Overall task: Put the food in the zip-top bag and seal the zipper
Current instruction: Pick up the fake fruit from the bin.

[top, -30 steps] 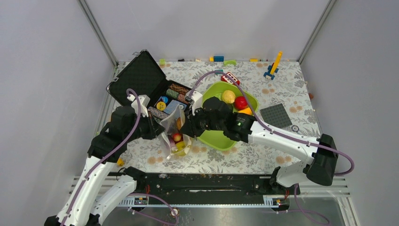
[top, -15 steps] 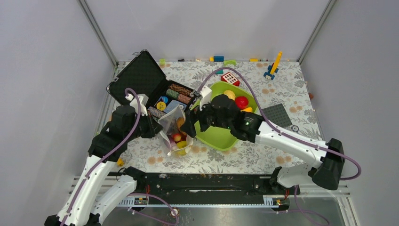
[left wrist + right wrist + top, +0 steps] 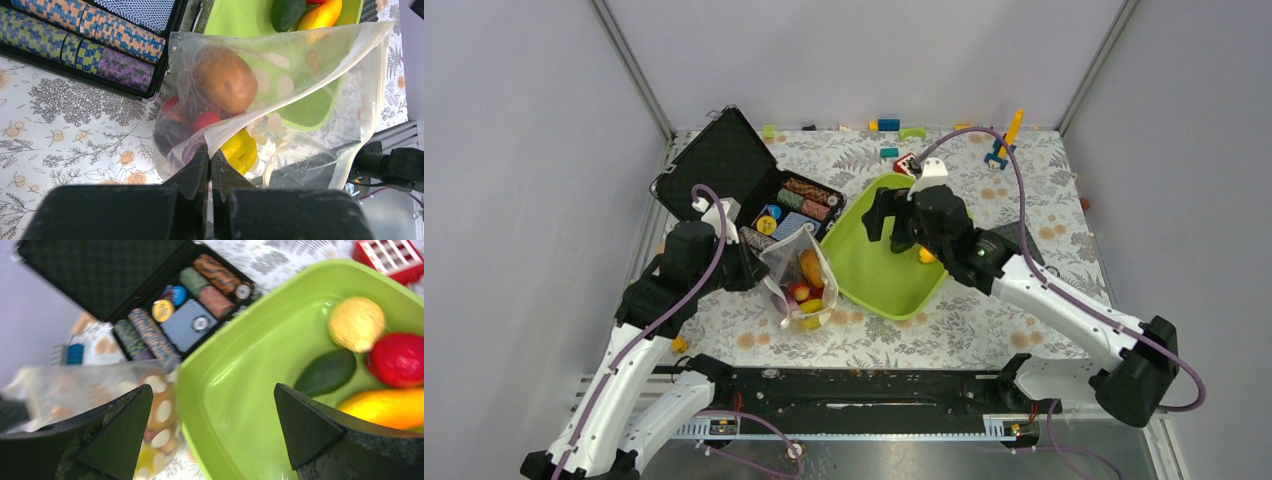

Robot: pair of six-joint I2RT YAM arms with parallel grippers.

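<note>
Zip-top bag [image 3: 799,275] stands partly filled between the chip case [image 3: 744,175] and the green tray [image 3: 235,390].
On the left, the left fingers [image 3: 190,172] are pressed together on the bag's edge; a brown potato [image 3: 225,80] and other food lie inside. On the right, the right fingers [image 3: 120,427] are spread wide and empty above the tray, which holds a yellowish ball [image 3: 356,323], red apple [image 3: 397,360], avocado [image 3: 326,372] and mango [image 3: 385,407].

The zip-top bag [image 3: 310,75] is thin, clear, crinkled plastic. The tray [image 3: 235,390] is smooth, glossy green plastic. The tablecloth [image 3: 75,110] looks matt and printed.
</note>
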